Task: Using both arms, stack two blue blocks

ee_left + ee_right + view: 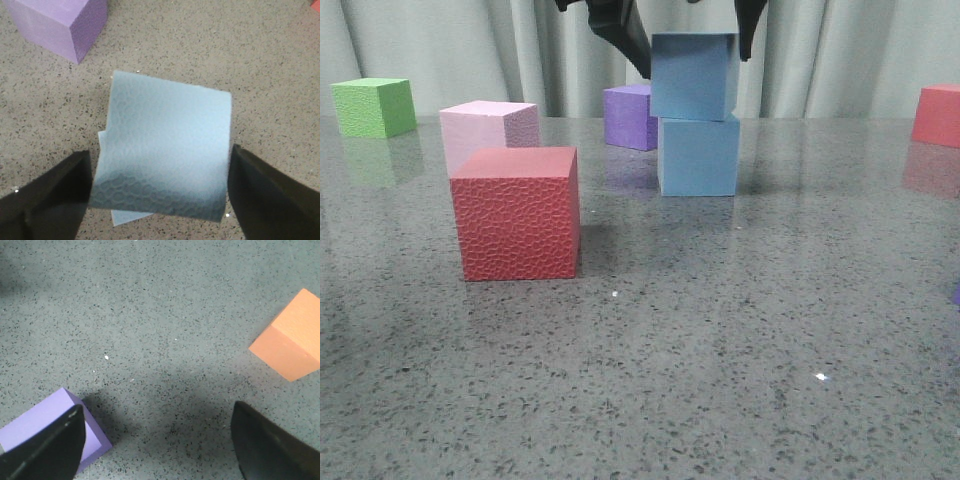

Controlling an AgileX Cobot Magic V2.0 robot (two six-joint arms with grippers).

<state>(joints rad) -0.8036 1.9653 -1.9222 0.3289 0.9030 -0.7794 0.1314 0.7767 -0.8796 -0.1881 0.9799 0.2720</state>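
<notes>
Two pale blue blocks stand stacked at mid-table. The upper blue block point(695, 78) rests on the lower blue block point(698, 158), turned slightly against it. My left gripper point(696, 63) comes down from above, one dark finger against each side of the upper block. In the left wrist view the upper block point(170, 140) fills the space in my left gripper point(161, 170), and a corner of the lower block point(127, 217) peeks out beneath. In its wrist view my right gripper point(159, 410) hangs open over bare table. It is outside the front view.
A purple cube point(628, 117) stands just behind and left of the stack. A red cube point(518, 213) and pink cube point(490, 130) stand front left, a green cube point(375, 107) far left, a red cube point(937, 115) far right. Near the right gripper lie a purple cube point(45, 425) and an orange cube point(290, 340).
</notes>
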